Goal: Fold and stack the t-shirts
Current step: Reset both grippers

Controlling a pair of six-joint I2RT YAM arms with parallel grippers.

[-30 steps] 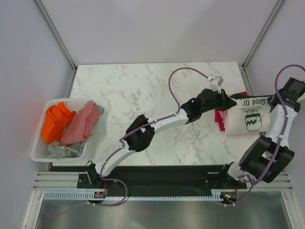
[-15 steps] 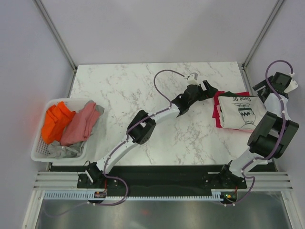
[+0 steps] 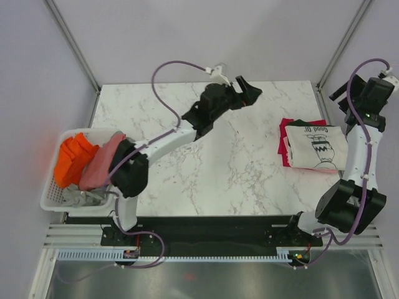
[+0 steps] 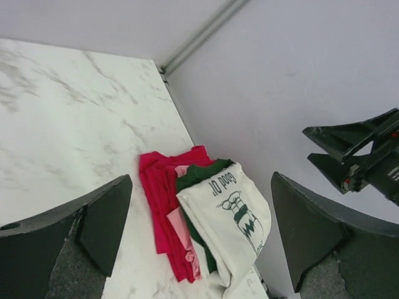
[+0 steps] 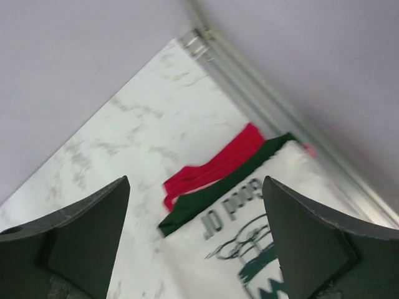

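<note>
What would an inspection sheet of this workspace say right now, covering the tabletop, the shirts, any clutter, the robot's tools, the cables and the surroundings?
Surface: marble table, no spills seen.
Job's things: a folded cream t-shirt lies on a crimson t-shirt at the right. An orange t-shirt, a dusty-rose t-shirt and a grey t-shirt lie unfolded in the basket.
Clutter: white basket at the left edge; nothing else seen.
Grippers: left tool open over the far side of the table, holding nothing. Right tool open near the right wall, holding nothing.
Cables: purple cables loop along both arms; no snag seen.
Surroundings: plain grey walls, metal posts at the far corners.
</note>
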